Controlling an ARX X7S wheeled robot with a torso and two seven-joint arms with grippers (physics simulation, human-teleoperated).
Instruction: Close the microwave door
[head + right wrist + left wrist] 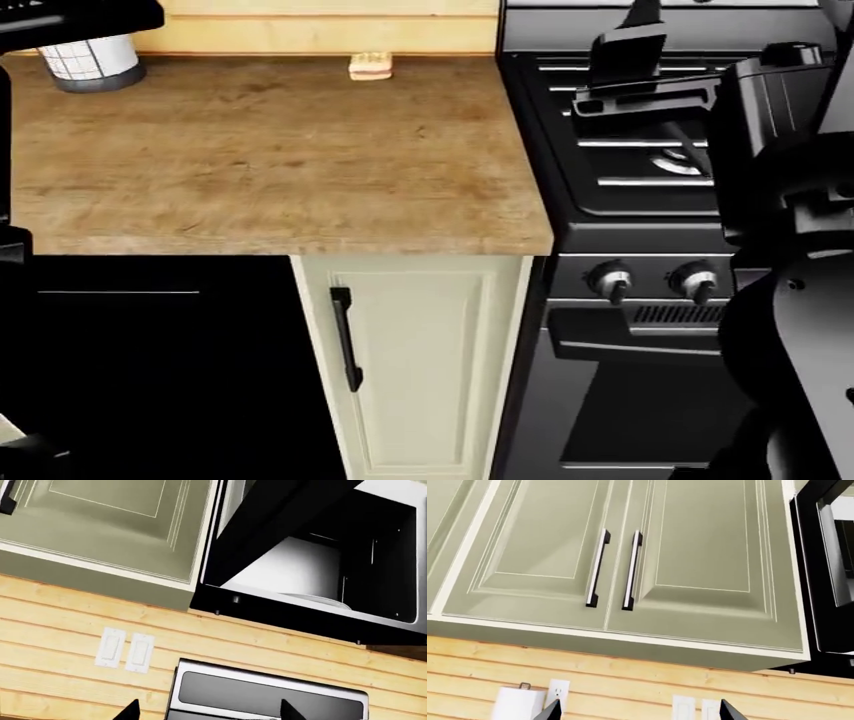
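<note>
Left wrist view: looking up at green wall cabinets (627, 565) with two black bar handles (614, 570) side by side. Black microwave (827, 580) at the cabinet's far edge, only a strip in frame. Plank backsplash below with paper towel roll (517, 703), outlet (558, 692), light switches (695, 708). Left gripper (639, 711) showing just two dark fingertips, spread wide, nothing between the jaws. Well short of the microwave.

Head view: aimed down, microwave not in frame. Wooden tabletop (267, 160) with a paper towel roll at the back corner and a small sponge-like block (371, 66) near the wall. Black stove (627, 150) to the side, knobs on the front. Right arm (774, 200) raised over the stove, gripper itself out of frame at top. Cream base cabinet (414, 360) below.

Right wrist view: microwave cavity (320, 565) open, white interior and turntable edge visible, door (267, 525) swung out toward the cabinet side, wide open. Stove back panel (267, 692) beneath. Right gripper (208, 711) tips set wide apart, empty, below and clear of the door.

Task judged barely started: no contact with door yet.

Risks: head camera pointed away from the target, so approach guided by wrist views only, easy to misjudge reach. Pushing near the hinge likely to slip or stall; contact on the outer face near the free edge needed. Approach from under could catch the microwave's bottom lip or the cabinet edge. Open fingers could snag the door edge.
</note>
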